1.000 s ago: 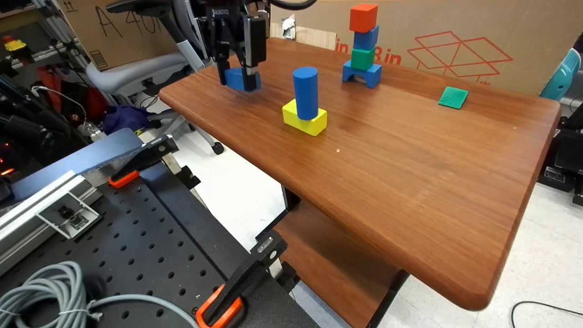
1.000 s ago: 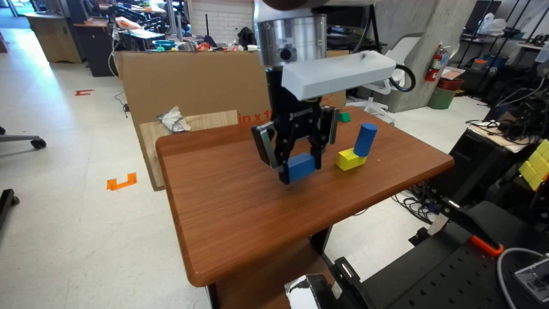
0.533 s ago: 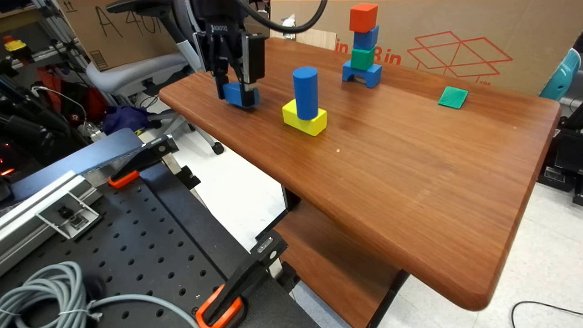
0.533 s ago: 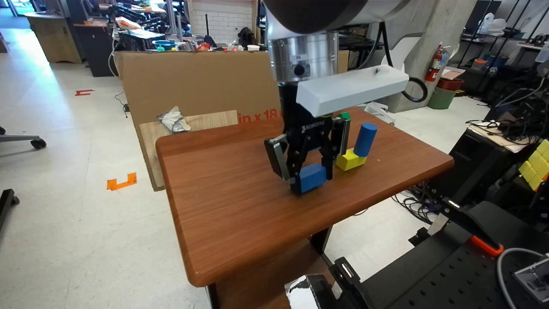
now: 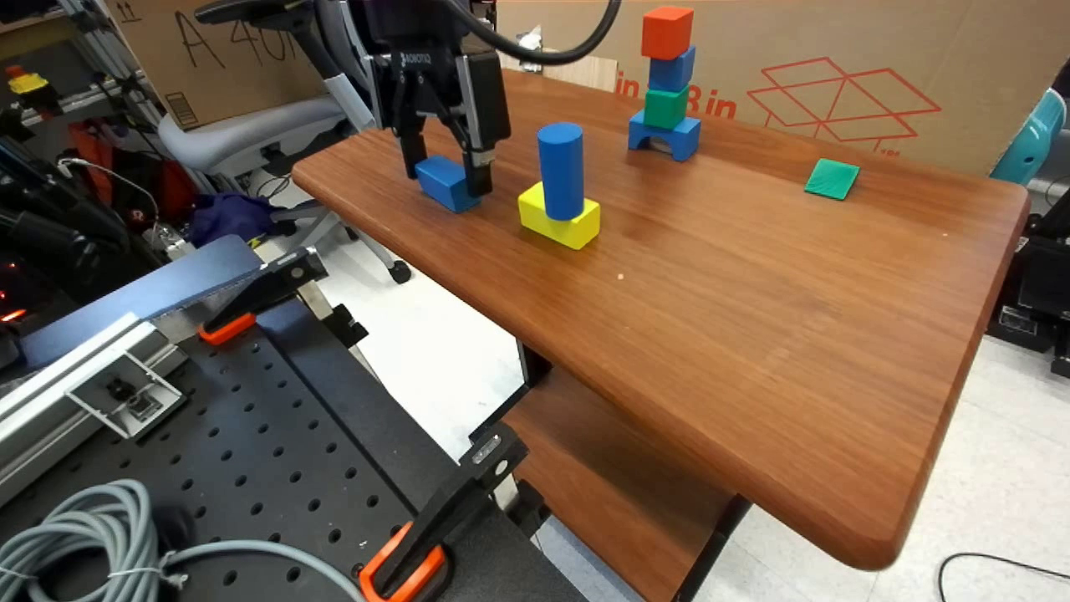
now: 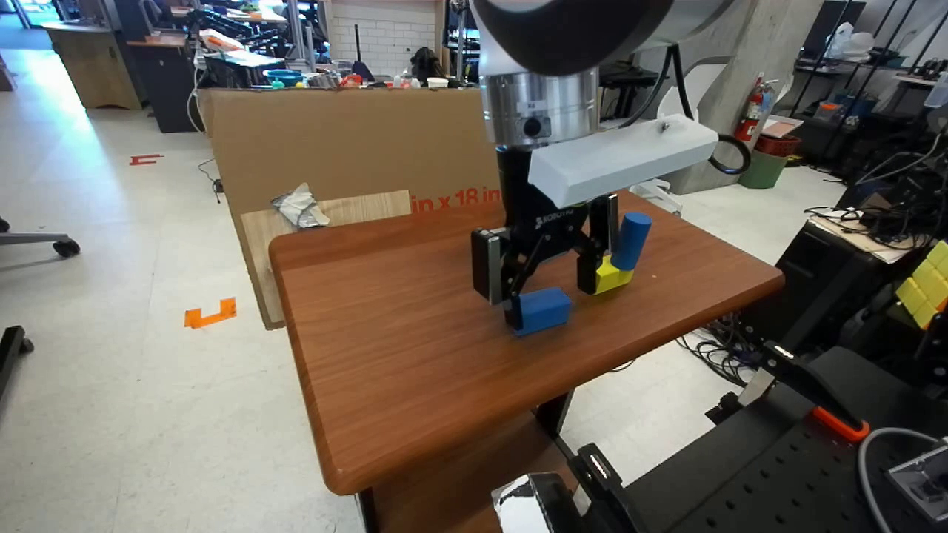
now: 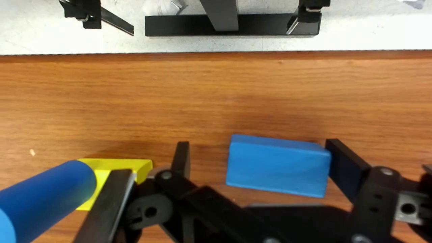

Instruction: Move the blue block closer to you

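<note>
The blue block (image 7: 278,167) is a plain oblong piece lying on the wooden table, turned slightly askew between my fingers in the wrist view. My gripper (image 7: 258,148) stands open around it. In the wrist view a gap parts the block from the left finger (image 7: 182,157), while the right finger (image 7: 346,167) is at its end, touching or nearly so. Both exterior views show the same: the blue block (image 5: 447,184) rests on the tabletop under the gripper (image 5: 448,174), and in an exterior view one end of the blue block (image 6: 544,311) meets a fingertip.
Close beside the gripper, a blue cylinder (image 5: 561,171) stands on a yellow block (image 5: 577,230). Farther back rises a tower with a red cube (image 5: 667,33) over a blue arch (image 5: 681,138). A green piece (image 5: 832,179) lies beyond. The table edge (image 7: 216,55) runs near the blue block.
The gripper came down with the blue block, which now rests on the table. Its fingers have since spread and let go, and the block sits slightly turned between them.
</note>
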Robot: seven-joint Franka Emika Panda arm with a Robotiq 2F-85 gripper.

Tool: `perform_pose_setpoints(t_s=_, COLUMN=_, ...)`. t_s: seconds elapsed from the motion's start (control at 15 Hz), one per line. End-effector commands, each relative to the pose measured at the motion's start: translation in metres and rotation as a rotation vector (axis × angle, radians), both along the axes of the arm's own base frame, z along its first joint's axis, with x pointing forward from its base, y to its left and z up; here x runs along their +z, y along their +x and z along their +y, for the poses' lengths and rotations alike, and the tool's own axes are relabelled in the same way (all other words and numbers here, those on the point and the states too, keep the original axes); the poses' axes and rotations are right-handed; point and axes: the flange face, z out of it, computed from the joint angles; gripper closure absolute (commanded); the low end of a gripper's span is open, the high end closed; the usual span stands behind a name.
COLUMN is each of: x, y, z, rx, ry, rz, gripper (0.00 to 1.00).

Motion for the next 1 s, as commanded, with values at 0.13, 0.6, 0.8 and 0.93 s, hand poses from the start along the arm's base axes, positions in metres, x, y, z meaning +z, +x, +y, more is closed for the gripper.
perform_pose_setpoints(t_s=0.13, x=0.036, y=0.012, z=-0.011, rx=-0.02, ry=0.006, rz=-0.078, gripper=0.0)
perform_pose_setpoints(t_s=0.6, x=0.109, y=0.038, z=0.007, rx=-0.027, ry=0.07, rz=-0.2, gripper=0.0)
perform_pose_setpoints(t_s=0.8, x=0.107, y=0.04, z=0.009, rx=-0.019, ry=0.063, rz=-0.21, gripper=0.0)
perform_pose_setpoints(t_s=0.93, x=0.112, y=0.04, z=0.01, rx=-0.019, ry=0.068, rz=-0.218, gripper=0.0)
